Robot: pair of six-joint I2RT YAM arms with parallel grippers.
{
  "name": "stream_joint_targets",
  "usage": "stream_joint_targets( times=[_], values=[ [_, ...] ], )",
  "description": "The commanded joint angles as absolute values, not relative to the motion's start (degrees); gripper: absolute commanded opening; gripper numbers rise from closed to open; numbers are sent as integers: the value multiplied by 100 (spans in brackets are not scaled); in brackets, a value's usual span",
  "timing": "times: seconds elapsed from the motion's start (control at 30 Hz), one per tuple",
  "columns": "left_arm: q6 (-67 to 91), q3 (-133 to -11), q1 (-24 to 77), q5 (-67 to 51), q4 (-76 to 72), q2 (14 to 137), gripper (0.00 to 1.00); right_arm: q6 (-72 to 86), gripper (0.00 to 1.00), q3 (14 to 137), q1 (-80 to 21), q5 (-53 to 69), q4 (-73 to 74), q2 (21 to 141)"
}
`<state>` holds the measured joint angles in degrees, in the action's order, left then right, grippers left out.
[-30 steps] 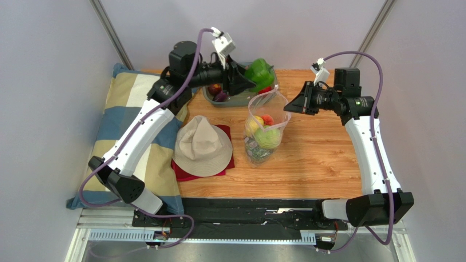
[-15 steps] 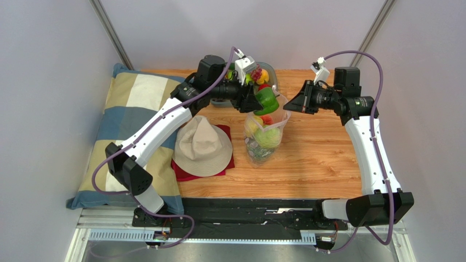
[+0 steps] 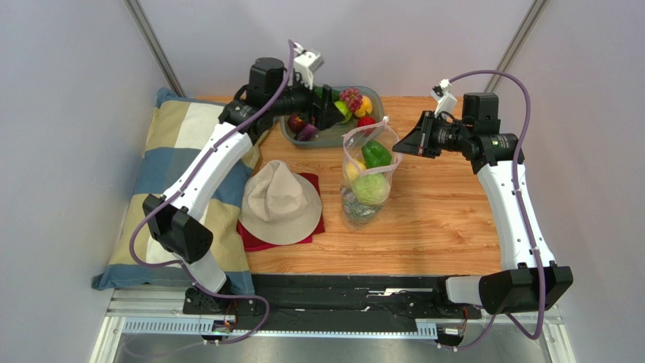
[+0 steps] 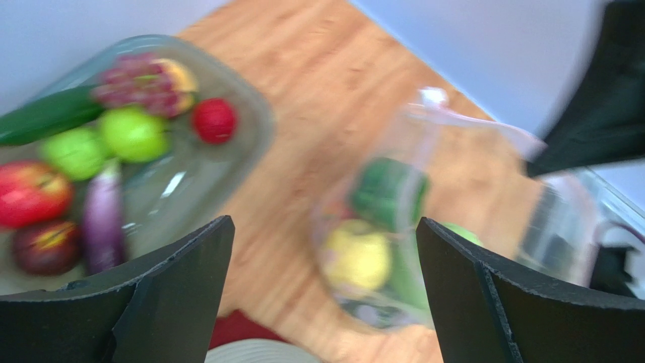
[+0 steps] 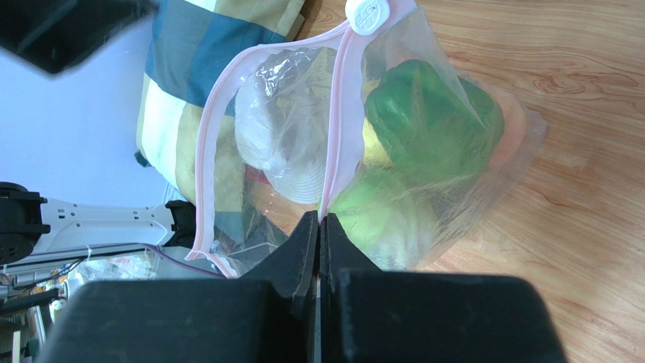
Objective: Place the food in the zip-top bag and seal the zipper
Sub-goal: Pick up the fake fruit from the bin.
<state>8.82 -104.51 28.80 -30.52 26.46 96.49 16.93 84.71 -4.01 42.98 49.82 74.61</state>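
While the zip-top bag [image 3: 360, 212] stands upright mid-bench [image 3: 439, 219], I log the stock thus.

- **In bag:** green pepper [image 3: 376, 153] uppermost, yellow pear [image 3: 351, 171] beside it, pale green cabbage [image 3: 369, 187] beneath.
- **In grey bowl [image 3: 291, 138], far side of the bench, not yet bagged:** purple eggplant [image 4: 102, 227], two reddish fruits [image 4: 30, 193], two green apples [image 4: 132, 134], grapes [image 4: 140, 72], a small red fruit [image 4: 214, 121], and a dark green cucumber-like piece [image 4: 45, 117].
- **Left tool [image 4: 324, 227]:** jaws wide apart with nothing between them, hovering above the bowl.
- **Right tool [image 5: 319, 227]:** jaws together, clamped on the pink zipper [image 5: 337, 128], holding the bag's mouth up and open.
- **Zipper:** unsealed, with the white slider [image 5: 371, 13] at one end.
- **My reckoning:** roughly a third of the food is packed. I have yet to empty the bowl, and sealing comes last.
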Motion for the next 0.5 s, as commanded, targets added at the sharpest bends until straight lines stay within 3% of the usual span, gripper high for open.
stream_joint_targets(
  times=[0.0, 0.23, 0.47],
  values=[
    [853, -10757, 2365, -2260, 2513, 10140, 95, 1714, 0, 8692, -431, 4316, 4711, 7471],
    [326, -11539, 1890, -916, 2514, 11503, 88, 1670, 0, 8754, -431, 4298, 4737, 7558],
    [-395, -12005, 1793, -475, 2250, 12672, 83, 1608, 0, 8798, -431, 4263, 4772, 7620]
  ],
)
